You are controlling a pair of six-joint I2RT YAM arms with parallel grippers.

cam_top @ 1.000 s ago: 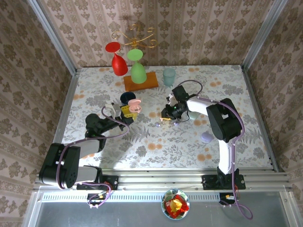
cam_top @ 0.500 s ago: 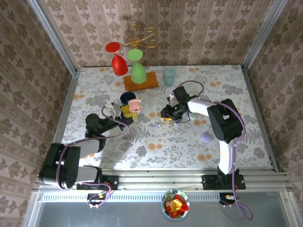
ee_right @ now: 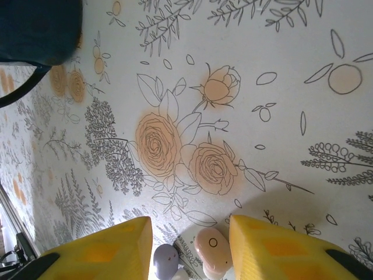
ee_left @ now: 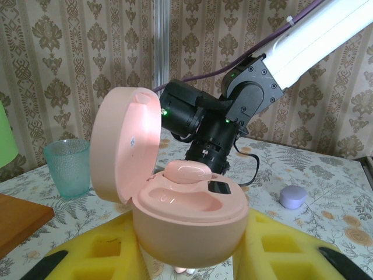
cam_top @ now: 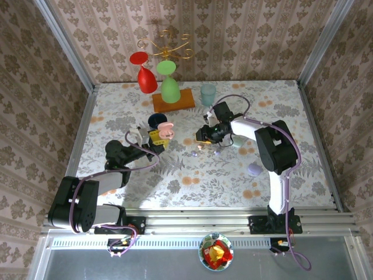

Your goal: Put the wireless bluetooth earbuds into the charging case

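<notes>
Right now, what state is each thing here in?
Pink pebble-shaped plastic charging case, lid open, gripped by left jaws.
Glossy pink earbud, sitting in that case.
Pinkish earbud, loose on table.
Lilac-grey earbud, loose beside it.
Right jaws, open.
Small lilac case, shut.
Teal textured glass tumbler, upright.

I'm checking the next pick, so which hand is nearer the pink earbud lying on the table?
Right. The right hand hangs just above the pink earbud, which sits between its fingers. The left hand is off to the left, clamped on the open pink case.
</notes>
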